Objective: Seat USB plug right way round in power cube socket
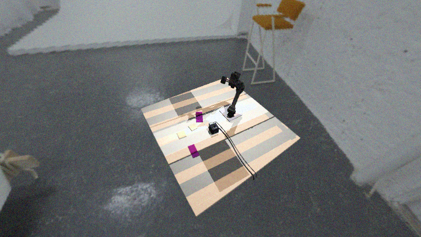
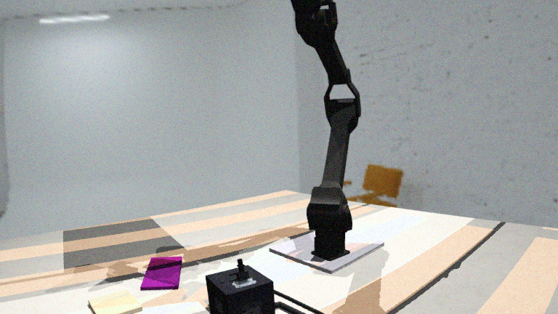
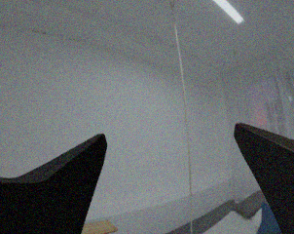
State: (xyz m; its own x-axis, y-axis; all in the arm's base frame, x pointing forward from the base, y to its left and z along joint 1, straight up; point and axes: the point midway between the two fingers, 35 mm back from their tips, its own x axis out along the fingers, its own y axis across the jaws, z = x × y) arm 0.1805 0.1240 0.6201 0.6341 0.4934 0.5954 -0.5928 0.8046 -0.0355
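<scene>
On the striped bench (image 2: 453, 253), going left to right: a magenta card (image 2: 161, 272), then the black power cube (image 2: 240, 294) with the USB plug (image 2: 240, 268) standing proud of its top socket, then the arm's base plate (image 2: 366, 250). The arm rears high above, its jaws spread wide and empty, far from the plug. Judged risk: descending off-line could shove the cube or snag its cables (image 1: 239, 155), dragging things off the edge.
</scene>
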